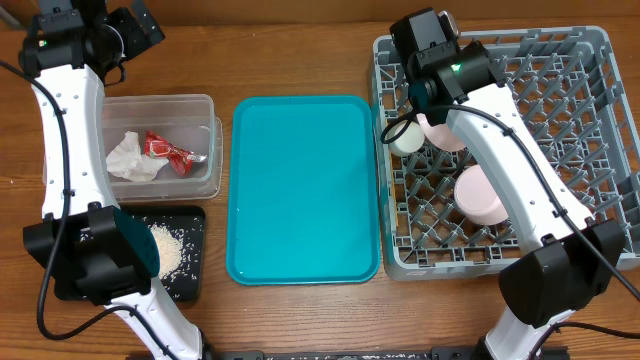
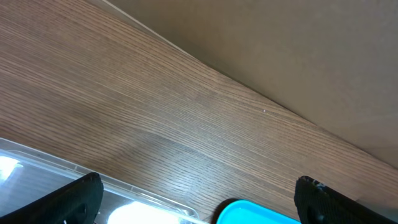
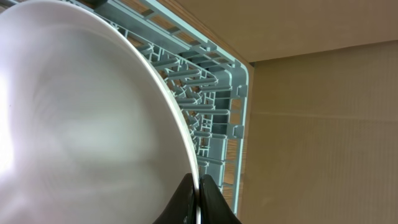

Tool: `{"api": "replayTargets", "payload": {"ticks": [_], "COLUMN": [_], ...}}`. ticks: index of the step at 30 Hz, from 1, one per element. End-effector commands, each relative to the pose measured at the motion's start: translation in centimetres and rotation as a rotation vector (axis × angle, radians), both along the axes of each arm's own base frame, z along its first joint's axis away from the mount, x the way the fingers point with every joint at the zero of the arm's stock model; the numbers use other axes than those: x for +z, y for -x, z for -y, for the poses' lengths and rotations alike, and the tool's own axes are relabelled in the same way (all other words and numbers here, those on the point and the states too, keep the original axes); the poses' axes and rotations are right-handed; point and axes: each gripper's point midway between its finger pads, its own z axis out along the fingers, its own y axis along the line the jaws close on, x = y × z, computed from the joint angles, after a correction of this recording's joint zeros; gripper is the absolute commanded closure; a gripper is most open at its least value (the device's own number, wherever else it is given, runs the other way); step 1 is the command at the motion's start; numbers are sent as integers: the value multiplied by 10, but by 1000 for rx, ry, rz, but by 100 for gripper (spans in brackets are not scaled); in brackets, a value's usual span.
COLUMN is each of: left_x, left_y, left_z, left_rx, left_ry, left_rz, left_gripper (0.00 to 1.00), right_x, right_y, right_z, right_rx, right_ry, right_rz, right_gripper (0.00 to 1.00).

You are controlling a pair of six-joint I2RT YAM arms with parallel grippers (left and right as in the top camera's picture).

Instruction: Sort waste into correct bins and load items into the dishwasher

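My right gripper (image 3: 198,186) is shut on the thin rim of the large pale pink plate (image 3: 81,124), which stands on edge inside the grey dish rack (image 3: 217,81). In the overhead view this gripper (image 1: 427,103) is over the rack's (image 1: 590,120) left part, above the plate (image 1: 443,133) and next to the small white cup (image 1: 404,138). The smaller pink dish (image 1: 480,195) sits in the rack. The clear tub (image 1: 200,105) holds the white napkin (image 1: 130,158) and red wrapper (image 1: 168,150). The black tray (image 1: 193,215) holds rice-like grains (image 1: 165,250). My left gripper (image 1: 140,30) is open and empty behind the tub. The grey bowl is not visible.
The teal tray (image 1: 305,190) lies between the tub and the rack. The left wrist view shows the open fingers (image 2: 199,205) over bare wood, the tub's corner (image 2: 37,165) and the teal tray's corner (image 2: 249,211). The left arm's base covers part of the black tray.
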Motion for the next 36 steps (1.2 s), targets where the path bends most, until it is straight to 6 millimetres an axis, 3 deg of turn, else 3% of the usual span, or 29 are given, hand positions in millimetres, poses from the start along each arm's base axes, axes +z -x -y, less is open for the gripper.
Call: {"api": "replayTargets", "payload": {"ticks": [1, 4, 17, 23, 26, 28, 30, 33, 36], "left_x": [4, 4, 4, 4, 4, 4, 4, 4, 4], "left_y": [-5, -5, -5, -5, -5, -5, -4, -5, -5], "left_z": [1, 1, 1, 1, 1, 1, 1, 1, 1], "left_rx": [4, 4, 4, 4, 4, 4, 4, 4, 4], "left_ry": [16, 16, 16, 16, 16, 16, 16, 16, 16], "left_rz": [14, 14, 14, 14, 14, 14, 14, 14, 14], "left_gripper": [0, 0, 0, 0, 0, 0, 0, 0, 0], "right_x": [1, 1, 1, 2, 2, -6, -28, -50, -58], "right_y": [0, 0, -1, -4, -4, -2, 1, 6, 5], "right_z": [-5, -4, -2, -2, 6, 16, 22, 32, 41], "right_rx": [-2, -3, -9, -12, -94, -172, -229, -342, -394], "right_ry": [-36, -36, -35, -44, -102, -193, -378, -673, -958], "right_rz": [19, 19, 20, 39, 101, 128, 75, 19, -28], "right_gripper": [96, 91, 90, 82, 67, 59, 52, 51, 48]}}
